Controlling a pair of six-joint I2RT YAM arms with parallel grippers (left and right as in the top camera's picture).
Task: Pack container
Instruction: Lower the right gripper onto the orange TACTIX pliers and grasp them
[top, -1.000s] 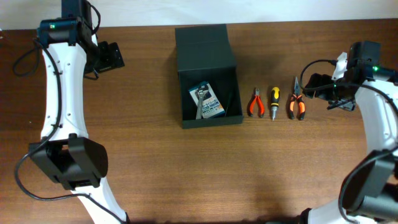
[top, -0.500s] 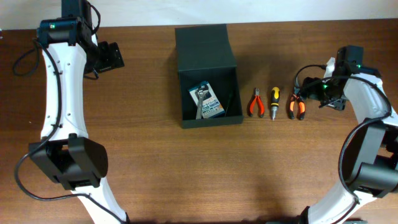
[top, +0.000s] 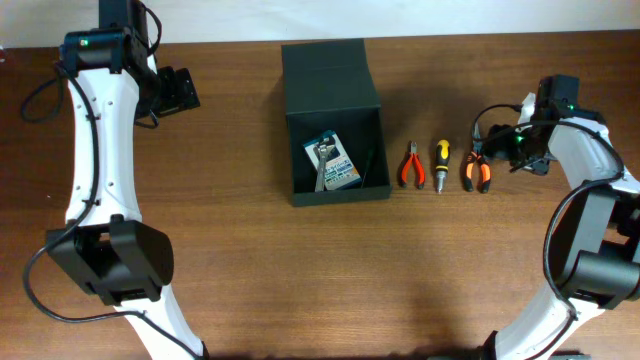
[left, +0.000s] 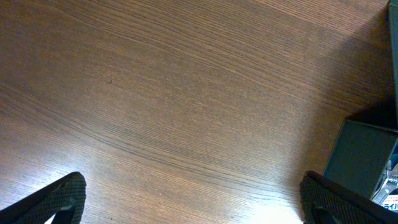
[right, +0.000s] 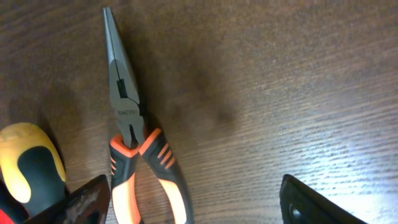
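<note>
container (top: 325, 80) open, right tool (right: 196, 202) spread wide near long-nose pliers (right: 127, 124)

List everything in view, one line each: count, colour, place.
container: 1, dark green-black, table centre-back, flap lid open
card pack: 1, blue-and-white, inside the container
small pliers: 1, orange handles, right of the container
screwdriver: 1, yellow-and-black handle, between both pliers
long-nose pliers: 1, orange-and-black handles, rightmost tool
table: 1, brown wood
left gripper: 1, black, open, left of the container
right gripper: 1, black, open, at the long-nose pliers
</note>
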